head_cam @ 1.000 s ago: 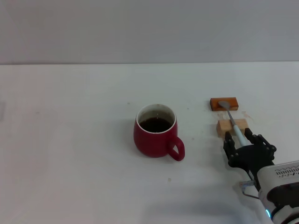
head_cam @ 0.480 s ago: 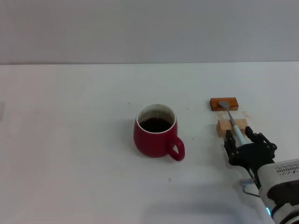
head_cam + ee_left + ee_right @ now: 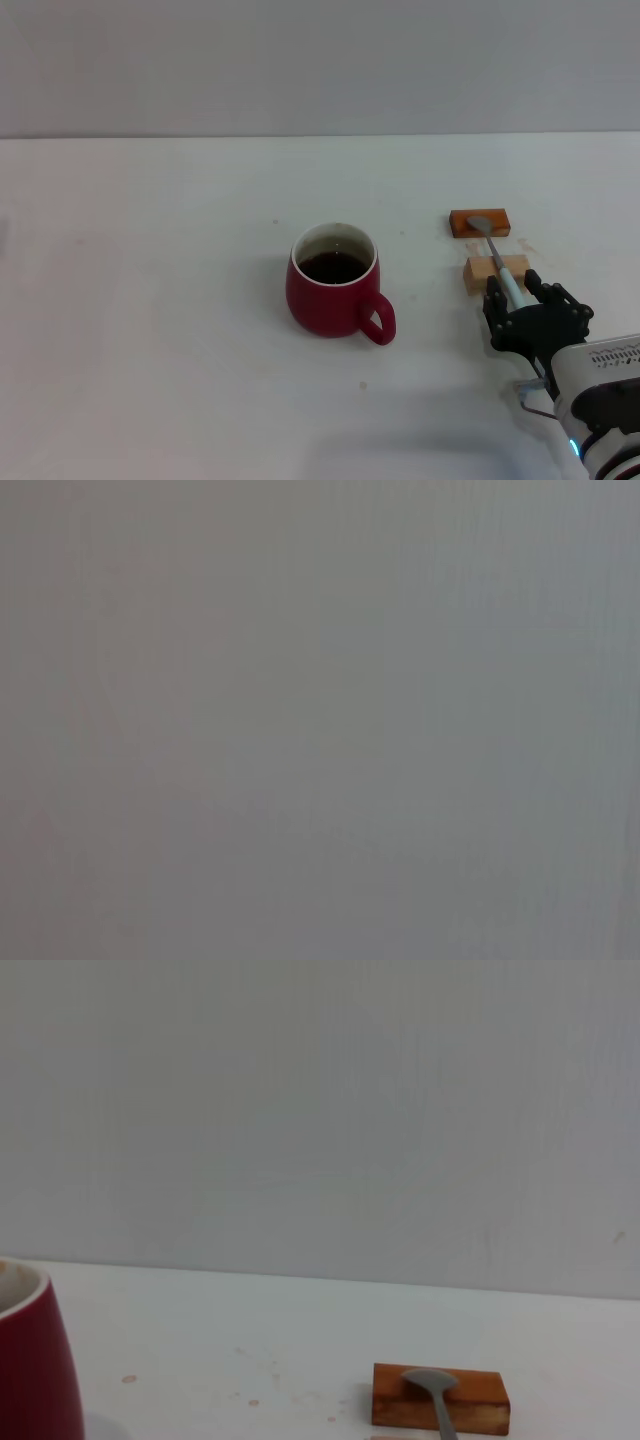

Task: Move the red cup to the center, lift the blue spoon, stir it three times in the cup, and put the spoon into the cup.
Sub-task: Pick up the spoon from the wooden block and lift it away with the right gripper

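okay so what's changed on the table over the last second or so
The right pincer crept slightly along the table beside the pale-blue-handled spoon, whose handle lies between its open fingers; nothing lifted. The squat dark-red mug, orange-brown block and tan block stayed put.

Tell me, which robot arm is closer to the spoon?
Right. Its end effector is at the spoon's handle end, fingers either side. The left arm isn't visible in any view.

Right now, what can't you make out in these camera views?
- Left gripper: in no view; the left wrist view shows only blank grey.
- Right gripper: head view, around the blue spoon handle; contact unclear, handle end hidden.
- Red cup: cut off at the right wrist view's edge.
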Robot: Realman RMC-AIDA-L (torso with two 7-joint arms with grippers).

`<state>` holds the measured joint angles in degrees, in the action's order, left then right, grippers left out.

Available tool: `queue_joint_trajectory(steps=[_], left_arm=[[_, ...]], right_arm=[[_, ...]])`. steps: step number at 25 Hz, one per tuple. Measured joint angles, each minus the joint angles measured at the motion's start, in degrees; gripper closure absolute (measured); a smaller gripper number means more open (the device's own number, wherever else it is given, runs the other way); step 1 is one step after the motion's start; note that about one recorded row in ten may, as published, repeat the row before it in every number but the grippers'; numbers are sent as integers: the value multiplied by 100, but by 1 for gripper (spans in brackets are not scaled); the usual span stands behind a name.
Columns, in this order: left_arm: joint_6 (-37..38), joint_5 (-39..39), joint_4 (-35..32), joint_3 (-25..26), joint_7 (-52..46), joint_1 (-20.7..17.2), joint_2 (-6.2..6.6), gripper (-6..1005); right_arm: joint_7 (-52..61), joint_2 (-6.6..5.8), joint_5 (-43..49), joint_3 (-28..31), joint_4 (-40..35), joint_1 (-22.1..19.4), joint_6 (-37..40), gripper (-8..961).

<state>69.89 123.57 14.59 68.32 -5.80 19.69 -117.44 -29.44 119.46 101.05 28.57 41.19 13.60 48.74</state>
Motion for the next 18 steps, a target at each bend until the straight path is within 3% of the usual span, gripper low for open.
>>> queue_joint_trajectory(steps=[18], left_arm=[[7, 0, 0, -3, 0, 27, 11, 137]], right_arm=[[14, -8, -7, 0, -36, 56, -95, 608]])
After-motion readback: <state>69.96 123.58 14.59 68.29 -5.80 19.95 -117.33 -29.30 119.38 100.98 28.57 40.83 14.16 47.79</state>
